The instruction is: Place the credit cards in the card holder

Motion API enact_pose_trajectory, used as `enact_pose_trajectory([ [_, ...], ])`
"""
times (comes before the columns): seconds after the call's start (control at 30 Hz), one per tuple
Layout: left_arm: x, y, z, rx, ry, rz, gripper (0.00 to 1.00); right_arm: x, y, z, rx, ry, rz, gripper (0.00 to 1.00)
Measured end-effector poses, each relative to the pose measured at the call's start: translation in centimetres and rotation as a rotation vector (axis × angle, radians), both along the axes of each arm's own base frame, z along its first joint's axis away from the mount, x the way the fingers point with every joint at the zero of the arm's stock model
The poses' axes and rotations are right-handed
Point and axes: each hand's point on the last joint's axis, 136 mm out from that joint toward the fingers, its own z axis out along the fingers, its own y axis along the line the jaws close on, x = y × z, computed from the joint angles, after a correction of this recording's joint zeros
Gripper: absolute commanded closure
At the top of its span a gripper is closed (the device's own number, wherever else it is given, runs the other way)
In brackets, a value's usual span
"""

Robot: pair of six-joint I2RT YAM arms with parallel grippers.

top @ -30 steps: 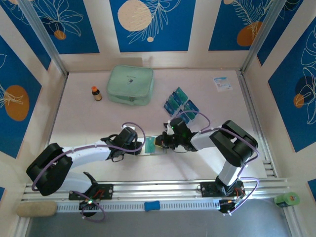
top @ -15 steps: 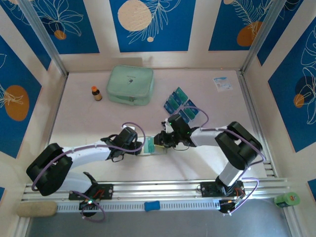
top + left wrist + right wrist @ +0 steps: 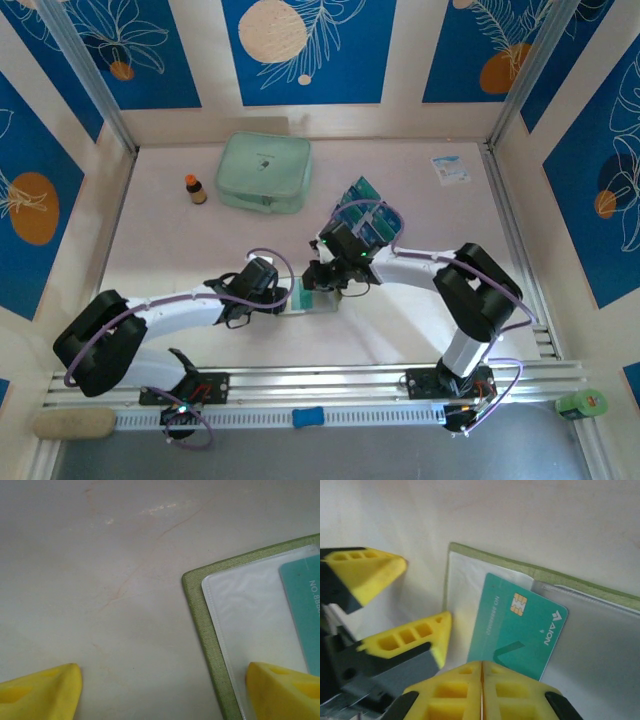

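The card holder (image 3: 318,300) is lying open on the worktop (image 3: 100,555), lower middle of the overhead view, right between the two arms. One teal card (image 3: 517,627) sits on its clear sleeve page, dead centre in the right wrist view, chip and lettering up. Can't tell how far it's actually tucked into the pocket.

The right end effector (image 3: 481,672) is clenched, tips pressed flat together at the bottom of that view, right at the card's near edge. It doesn't look like it's pinching the card; my guess is it's nudging it in.

The left end effector (image 3: 160,695) is released, tips wide apart in the bottom corners of its own view. One is over bare worktop, the other is on the holder's sleeve and looks like it's pinning it.

The rest of the credit cards (image 3: 358,205) are fanned out up and to the right in the overhead view, well apart from the holder.

Handling-wise, the cards are light, stiff, slick and dead flat, so I'd grab a short edge or just slide them. The holder's light and floppy, and it'll probably skate unless a corner's held down.
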Motion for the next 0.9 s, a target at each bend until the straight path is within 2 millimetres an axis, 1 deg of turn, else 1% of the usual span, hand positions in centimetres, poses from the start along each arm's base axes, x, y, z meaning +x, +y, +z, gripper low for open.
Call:
enact_pose_trajectory([
  [0.17,0.0,0.0,0.1,-0.002,-0.002,0.0,0.15,-0.6,-0.1,-2.1,-0.092,0.017,0.012,0.94],
  [0.27,0.0,0.0,0.1,-0.003,-0.004,0.0,0.15,-0.7,0.2,-2.6,-0.11,0.021,0.017,0.96],
  [0.43,0.0,0.0,0.2,-0.002,-0.007,0.001,0.15,-0.7,1.5,-2.7,-0.106,0.025,0.029,0.97],
  [0.53,0.2,0.0,0.6,-0.007,-0.02,0.0,0.15,-0.8,2.1,-2.8,-0.102,0.026,0.034,0.97],
  [0.77,0.7,0.7,1.5,0.001,-0.051,0.01,0.14,-0.7,2.1,-2.6,-0.092,0.038,0.013,0.97],
  [0.9,0.8,0.9,1.5,0.0,-0.051,0.019,0.15,-0.5,1.4,-1.5,-0.073,0.025,-0.008,0.97],
])
